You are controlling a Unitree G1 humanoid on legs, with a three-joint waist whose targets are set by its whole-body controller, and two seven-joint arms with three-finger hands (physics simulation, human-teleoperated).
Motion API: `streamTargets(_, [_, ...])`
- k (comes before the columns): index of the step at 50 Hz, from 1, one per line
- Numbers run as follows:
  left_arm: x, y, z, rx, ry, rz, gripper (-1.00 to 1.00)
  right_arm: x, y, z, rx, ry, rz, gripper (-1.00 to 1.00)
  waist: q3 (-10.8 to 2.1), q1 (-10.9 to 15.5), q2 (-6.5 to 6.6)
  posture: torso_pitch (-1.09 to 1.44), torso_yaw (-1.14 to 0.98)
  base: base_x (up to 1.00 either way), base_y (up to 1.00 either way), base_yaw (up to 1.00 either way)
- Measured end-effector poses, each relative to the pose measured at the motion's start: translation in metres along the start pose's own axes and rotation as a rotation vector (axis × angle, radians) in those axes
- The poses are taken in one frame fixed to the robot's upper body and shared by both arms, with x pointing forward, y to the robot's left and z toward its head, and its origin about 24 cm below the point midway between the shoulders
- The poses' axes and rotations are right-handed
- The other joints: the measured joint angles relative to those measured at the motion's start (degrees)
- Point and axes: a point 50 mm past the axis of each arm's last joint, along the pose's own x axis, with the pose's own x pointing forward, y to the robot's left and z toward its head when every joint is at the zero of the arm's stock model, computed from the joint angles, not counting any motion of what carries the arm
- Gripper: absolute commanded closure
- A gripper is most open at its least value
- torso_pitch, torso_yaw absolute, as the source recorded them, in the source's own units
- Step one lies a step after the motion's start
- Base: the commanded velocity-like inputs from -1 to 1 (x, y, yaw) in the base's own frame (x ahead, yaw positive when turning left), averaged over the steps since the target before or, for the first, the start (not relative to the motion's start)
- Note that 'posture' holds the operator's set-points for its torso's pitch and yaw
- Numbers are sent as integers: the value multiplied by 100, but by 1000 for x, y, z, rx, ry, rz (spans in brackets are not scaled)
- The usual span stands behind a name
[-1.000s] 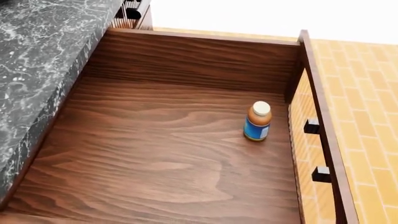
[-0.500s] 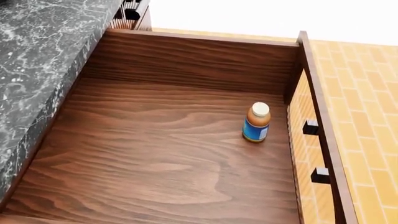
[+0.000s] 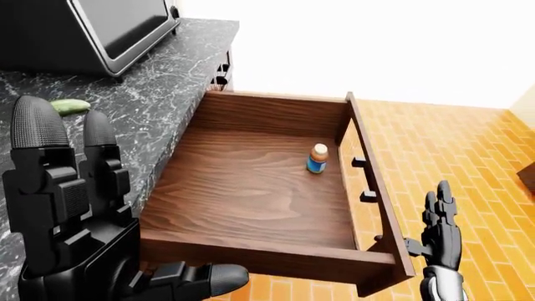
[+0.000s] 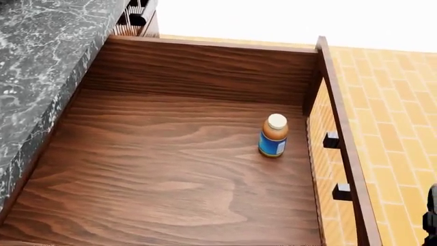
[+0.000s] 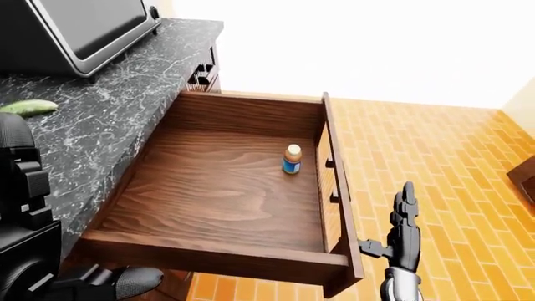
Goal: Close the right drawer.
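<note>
The wooden drawer (image 3: pixel 251 188) stands pulled far out from under the dark marble counter (image 3: pixel 158 94). Its front panel (image 3: pixel 376 188) runs down the right side of the view, with a black handle (image 3: pixel 363 179) on its outer face. A small orange bottle (image 4: pixel 274 135) with a blue label stands upright inside, near the front panel. My right hand (image 5: pixel 401 235) is open with fingers straight up, just right of the panel's near end and apart from it. At the lower left of the left-eye view my left hand (image 3: pixel 75 207) is raised, open, holding nothing.
A black microwave (image 3: pixel 92 28) sits on the counter at the top left, with a green cucumber (image 3: pixel 68 106) lying beside it. Orange brick floor (image 3: pixel 451 144) spreads to the right of the drawer. A white wall fills the top.
The head view has shifted slightly, so the drawer and bottle sit a little further left. My right hand's edge now shows at the bottom right corner of the head view.
</note>
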Motion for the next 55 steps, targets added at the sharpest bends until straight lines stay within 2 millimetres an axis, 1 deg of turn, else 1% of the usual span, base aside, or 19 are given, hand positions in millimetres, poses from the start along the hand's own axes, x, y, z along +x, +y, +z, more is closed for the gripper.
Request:
streamTargets(29, [0,0,0,-1,1,2,-100,6,11,2,-20,4,59,-100,-13,23,-65,0,0,0,0,0])
streamTargets(55, [0,0,0,0,3,0,-100,20,29,5,-42,20,146,-100,-1,12,-85,0,0,0,0,0])
